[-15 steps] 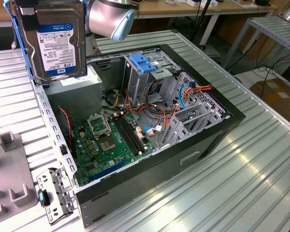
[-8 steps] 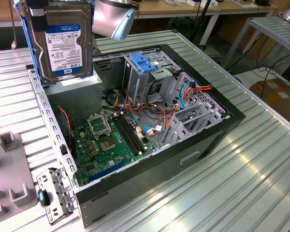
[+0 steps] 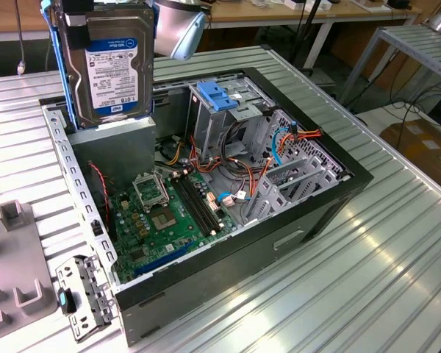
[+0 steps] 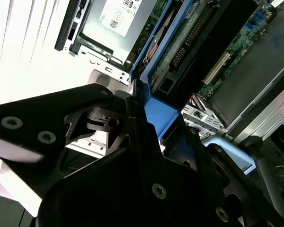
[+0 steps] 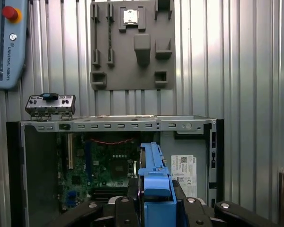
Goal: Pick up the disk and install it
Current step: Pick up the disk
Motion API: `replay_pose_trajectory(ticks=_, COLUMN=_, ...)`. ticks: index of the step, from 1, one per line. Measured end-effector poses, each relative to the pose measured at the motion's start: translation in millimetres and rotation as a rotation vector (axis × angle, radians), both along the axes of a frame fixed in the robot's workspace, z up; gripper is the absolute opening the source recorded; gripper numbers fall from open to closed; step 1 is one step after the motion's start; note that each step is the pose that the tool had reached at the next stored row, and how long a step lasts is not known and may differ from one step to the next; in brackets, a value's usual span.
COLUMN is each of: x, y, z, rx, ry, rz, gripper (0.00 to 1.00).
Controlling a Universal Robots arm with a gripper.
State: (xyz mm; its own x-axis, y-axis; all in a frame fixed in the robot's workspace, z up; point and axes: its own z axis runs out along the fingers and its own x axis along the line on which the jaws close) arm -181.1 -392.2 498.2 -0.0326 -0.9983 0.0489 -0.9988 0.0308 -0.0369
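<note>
The disk (image 3: 112, 68) hangs upright above the back corner of the open computer case (image 3: 331, 193), at the exterior view's upper left. Its silver face with the white-and-blue label is turned toward the exterior camera, and blue carrier rails run along its edges. My gripper (image 5: 156, 207) is shut on it from above. In the first wrist view the blue rail (image 5: 154, 182) sticks out between the black fingers (image 5: 125, 208), over the case's inside. The second wrist view has the same blue rail (image 4: 160, 111) beside the black gripper body.
Below the disk sits the grey power-supply box (image 3: 110, 147). The motherboard (image 3: 165, 213), cables and a blue-topped drive cage (image 3: 220, 97) fill the case. A grey fixture plate (image 5: 132, 45), a metal bracket (image 3: 82, 298) and a teach pendant (image 5: 4, 45) lie on the ribbed table.
</note>
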Motion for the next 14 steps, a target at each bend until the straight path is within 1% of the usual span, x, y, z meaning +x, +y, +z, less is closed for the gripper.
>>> replay_pose_trajectory(ticks=14, x=25.4, y=-10.2, z=0.1, rx=-0.0001, ry=0.0000, rz=-0.005, gripper=0.37)
